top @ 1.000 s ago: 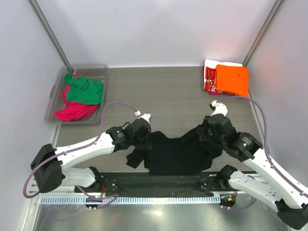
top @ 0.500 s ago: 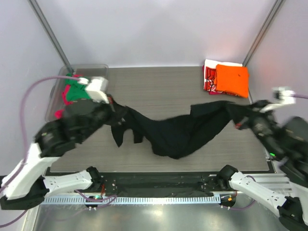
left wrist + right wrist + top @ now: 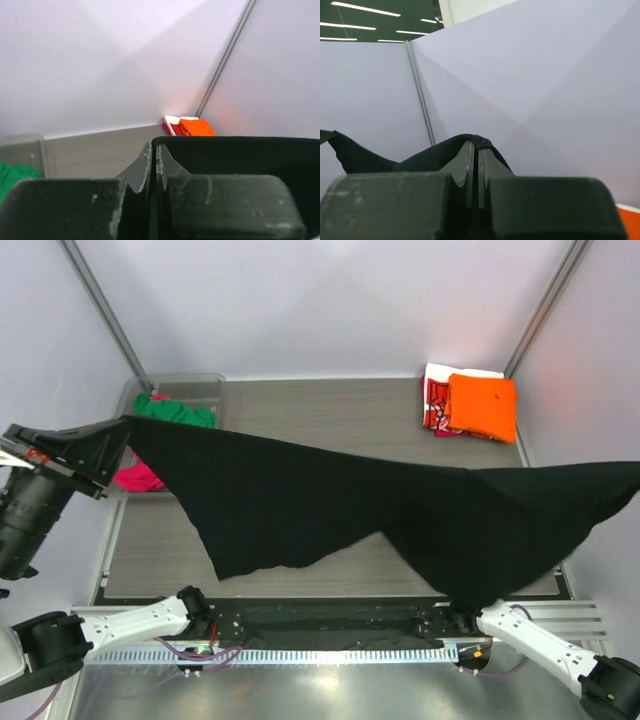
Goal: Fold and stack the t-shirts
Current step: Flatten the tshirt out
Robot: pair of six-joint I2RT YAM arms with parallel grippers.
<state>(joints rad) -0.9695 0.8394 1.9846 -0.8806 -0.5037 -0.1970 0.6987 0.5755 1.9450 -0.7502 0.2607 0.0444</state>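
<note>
One black tee (image 3: 400, 510) aloft; two stacked tees (image 3: 482, 406); two in bin (image 3: 195, 385).

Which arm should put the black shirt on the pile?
Right, probably: the right gripper pinches the black shirt on the side of the orange shirt; the left gripper holds the other end by the bin.

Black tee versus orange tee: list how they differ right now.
The black tee is spread wide, unfolded; the orange tee is a compact folded rectangle. The black tee hangs stretched between the left hand and right hand; the orange tee lies untouched on a red-and-white tee at the far right corner. Both are cloth tees.
</note>
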